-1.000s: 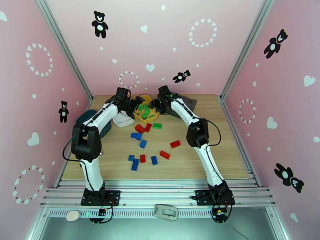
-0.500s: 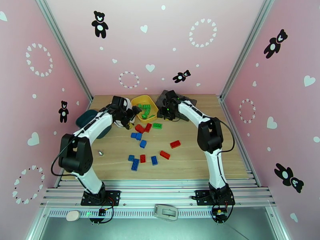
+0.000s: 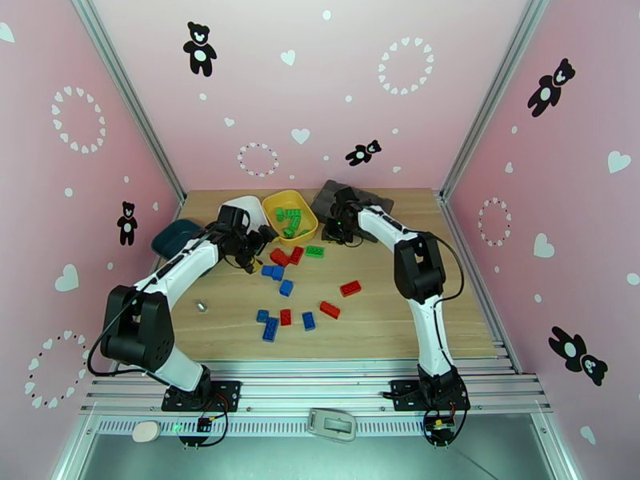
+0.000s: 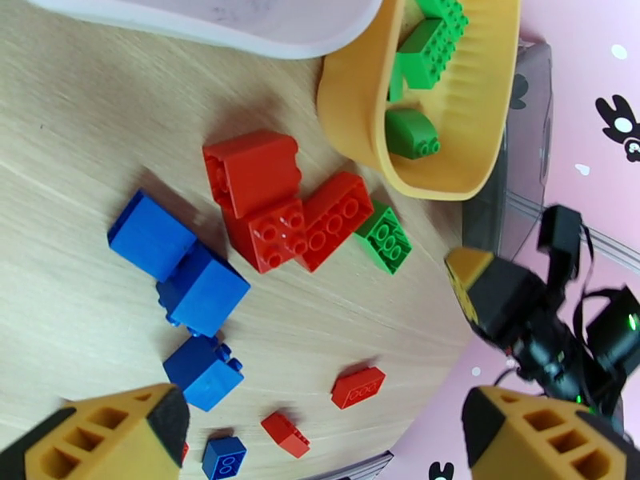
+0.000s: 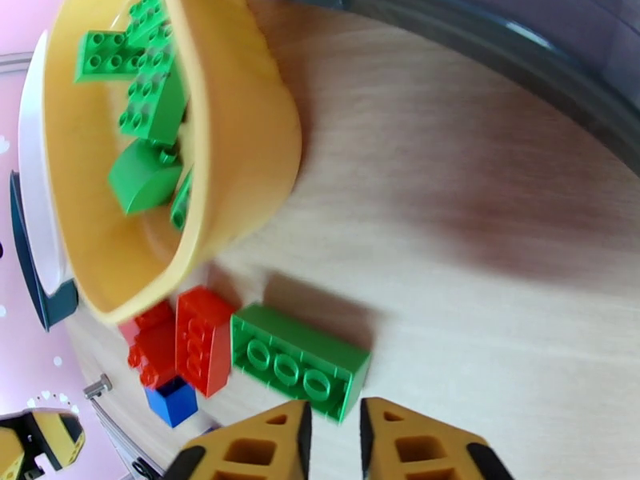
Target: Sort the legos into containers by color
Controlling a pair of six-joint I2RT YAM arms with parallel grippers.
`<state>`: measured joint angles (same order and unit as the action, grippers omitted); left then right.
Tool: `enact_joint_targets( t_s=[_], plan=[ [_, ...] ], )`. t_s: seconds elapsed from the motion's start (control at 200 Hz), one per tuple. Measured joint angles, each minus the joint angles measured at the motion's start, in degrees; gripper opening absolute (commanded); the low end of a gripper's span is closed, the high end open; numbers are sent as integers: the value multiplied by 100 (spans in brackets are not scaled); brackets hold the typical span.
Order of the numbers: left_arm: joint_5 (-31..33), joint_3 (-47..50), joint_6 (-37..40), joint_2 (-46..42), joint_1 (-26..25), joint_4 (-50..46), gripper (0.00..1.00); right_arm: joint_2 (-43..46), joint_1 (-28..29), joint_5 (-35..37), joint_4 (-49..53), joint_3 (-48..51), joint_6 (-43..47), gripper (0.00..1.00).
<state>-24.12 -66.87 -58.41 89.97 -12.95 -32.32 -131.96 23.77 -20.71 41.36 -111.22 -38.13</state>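
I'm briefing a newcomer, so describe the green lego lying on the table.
Start at the yellow tray, far middle of the table. Just before its near end, right of the red cluster, lies one green lego. It is the only green brick on bare wood.

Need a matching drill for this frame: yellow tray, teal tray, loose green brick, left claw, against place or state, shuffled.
1. yellow tray
2. teal tray
3. loose green brick
4. left claw

A. open, facing red bricks and blue bricks
B. holds green bricks
C. far left, beside the white tray
D. lying beside red bricks, outside every tray

Pairs: 1-B, 2-C, 3-D, 4-A
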Motion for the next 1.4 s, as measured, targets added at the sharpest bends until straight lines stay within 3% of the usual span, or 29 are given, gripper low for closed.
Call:
enact_joint_targets(
  t_s=[0.536,0.891,0.966,1.166,1.396],
  plan=[
    [101,197,-35,-160,-39,-7,96,-426,68,-219,114,-343,-48,17],
    [101,232,-35,-160,-70,7,96,22,330,-107,-109,750,-26,18],
    [101,267,-35,-164,-70,22,96,170,446,-52,-109,1010,-26,24],
    [103,332,-33,-186,-70,20,97,439,800,267,-9,1217,-15,50],
    [229,332,-24,-341,-70,2,97,562,1327,815,396,782,-87,62]
  ],
)
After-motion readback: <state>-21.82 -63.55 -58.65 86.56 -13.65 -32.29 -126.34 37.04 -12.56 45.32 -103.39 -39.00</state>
